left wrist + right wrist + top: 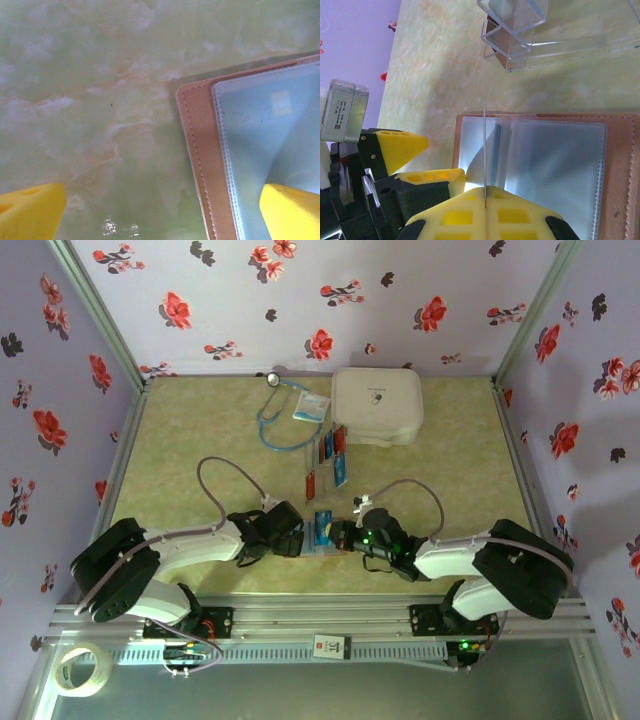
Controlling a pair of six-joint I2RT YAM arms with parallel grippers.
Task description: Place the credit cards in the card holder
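Clenched edge-on in the right fingers (481,200), the credit card (484,145) may miss the sleeve (555,165) and shove the card holder (622,165) under the released left fingers (288,531).

Near centre: the card holder (320,532) lies open between my left gripper (297,530) and my right gripper (343,533). They crowd it from both sides, leaving no lane between them.
Above the holder: a credit card (484,150) pinched at a slant in my right gripper bars the middle.
Just beyond the holder: the clear tray (322,468) blocks the way straight out.
Far centre: the white case (377,405) obstructs.
Far left: the stethoscope (278,412) obstructs.
Left and right flanks: bare table (180,440), free passage.
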